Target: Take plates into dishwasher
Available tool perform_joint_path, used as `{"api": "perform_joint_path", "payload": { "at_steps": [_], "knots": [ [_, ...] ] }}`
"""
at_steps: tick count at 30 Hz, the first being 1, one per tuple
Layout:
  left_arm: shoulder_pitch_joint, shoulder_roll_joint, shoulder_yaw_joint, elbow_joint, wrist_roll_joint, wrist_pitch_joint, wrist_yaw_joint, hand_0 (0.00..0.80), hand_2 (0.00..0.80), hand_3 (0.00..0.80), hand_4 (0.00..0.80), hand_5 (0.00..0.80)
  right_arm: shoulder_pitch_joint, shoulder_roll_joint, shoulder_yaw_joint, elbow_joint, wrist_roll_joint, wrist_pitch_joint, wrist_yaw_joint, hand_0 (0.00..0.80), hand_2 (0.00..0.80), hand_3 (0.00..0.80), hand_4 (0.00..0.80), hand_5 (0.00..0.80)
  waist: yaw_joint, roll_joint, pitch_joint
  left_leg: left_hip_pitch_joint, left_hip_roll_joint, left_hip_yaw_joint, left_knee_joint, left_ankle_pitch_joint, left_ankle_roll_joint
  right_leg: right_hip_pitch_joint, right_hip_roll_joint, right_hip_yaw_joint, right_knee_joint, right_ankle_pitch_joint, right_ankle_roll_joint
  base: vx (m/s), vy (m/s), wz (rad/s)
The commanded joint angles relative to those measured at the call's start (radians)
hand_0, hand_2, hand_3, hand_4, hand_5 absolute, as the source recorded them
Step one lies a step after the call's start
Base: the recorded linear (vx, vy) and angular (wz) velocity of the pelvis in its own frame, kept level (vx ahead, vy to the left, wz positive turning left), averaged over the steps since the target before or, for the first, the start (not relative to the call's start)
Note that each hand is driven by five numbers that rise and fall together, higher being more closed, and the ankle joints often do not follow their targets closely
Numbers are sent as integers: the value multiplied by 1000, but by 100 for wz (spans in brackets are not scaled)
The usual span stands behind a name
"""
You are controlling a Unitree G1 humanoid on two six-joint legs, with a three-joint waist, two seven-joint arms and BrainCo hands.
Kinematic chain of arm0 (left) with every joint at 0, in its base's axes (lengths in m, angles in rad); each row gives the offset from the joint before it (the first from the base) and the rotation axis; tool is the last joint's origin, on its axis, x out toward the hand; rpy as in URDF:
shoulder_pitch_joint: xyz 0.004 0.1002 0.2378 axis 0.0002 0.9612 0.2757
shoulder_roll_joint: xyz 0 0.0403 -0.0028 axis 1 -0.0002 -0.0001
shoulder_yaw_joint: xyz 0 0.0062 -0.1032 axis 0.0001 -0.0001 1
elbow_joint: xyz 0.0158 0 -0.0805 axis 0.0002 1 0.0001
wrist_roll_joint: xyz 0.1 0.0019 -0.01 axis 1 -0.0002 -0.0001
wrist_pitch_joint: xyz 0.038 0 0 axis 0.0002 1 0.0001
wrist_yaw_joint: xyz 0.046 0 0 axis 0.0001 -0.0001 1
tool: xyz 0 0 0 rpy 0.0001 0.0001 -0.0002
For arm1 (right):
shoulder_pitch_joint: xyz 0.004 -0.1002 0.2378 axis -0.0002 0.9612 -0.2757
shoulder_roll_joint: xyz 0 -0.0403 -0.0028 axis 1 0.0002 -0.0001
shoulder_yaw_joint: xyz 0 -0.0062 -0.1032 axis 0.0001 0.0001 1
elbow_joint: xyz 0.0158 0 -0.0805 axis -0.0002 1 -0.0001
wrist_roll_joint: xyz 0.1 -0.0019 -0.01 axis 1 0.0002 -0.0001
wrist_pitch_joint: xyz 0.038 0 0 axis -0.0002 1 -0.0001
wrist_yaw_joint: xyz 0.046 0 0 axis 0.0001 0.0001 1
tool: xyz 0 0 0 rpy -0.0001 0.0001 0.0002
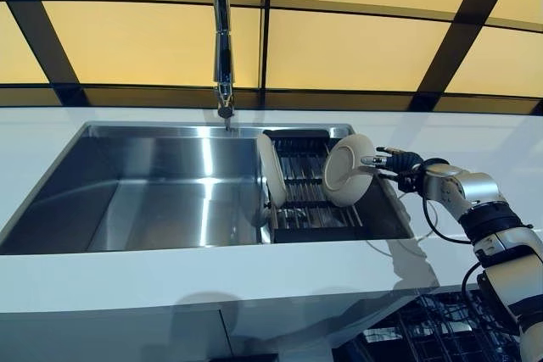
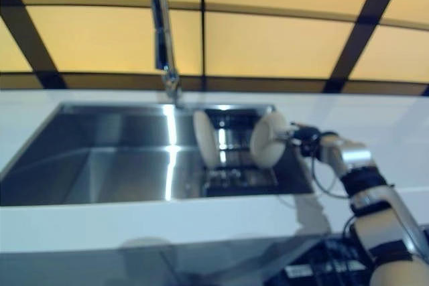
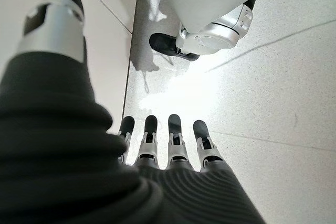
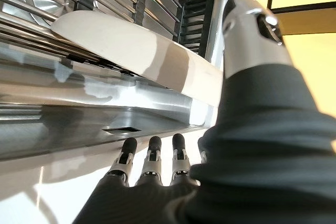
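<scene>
right hand point(image 1: 397, 164) open beside rim of tilted cream plate point(image 1: 346, 171), above dish rack point(image 1: 310, 197) in right part of sink point(image 1: 170, 192) | second plate point(image 1: 271, 169) on edge at rack's left end | left hand point(image 3: 157, 145) fingers straight, empty, over floor

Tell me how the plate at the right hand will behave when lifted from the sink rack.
The plate looks glazed and rigid, so probably slippery and breakable. It stands on edge in the rack, so it may tip or roll once freed. The right hand reaches only its rim, so a hold there would be shallow.
</scene>
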Motion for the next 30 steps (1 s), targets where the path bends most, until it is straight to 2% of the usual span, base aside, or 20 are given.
{"api": "perform_joint_path", "payload": {
  "at_steps": [1,30],
  "knots": [
    [-39,6,-57,37,-28,11,12,0,0,0,0,0,-48,-37,34,-34,-5,-32,-17,0,0,0,0,0,8,-1,-32,55,61,65,4,-62,-73,-63,-63,15,-3,89,123,0,0,0],
    [-47,-1,-65,45,-61,41,26,0,0,0,0,0,-88,15,61,-23,13,-20,-8,0,0,0,0,0,22,-1,-18,66,58,50,4,-67,-76,-47,-61,7,-3,76,122,0,0,0]
  ]
}}
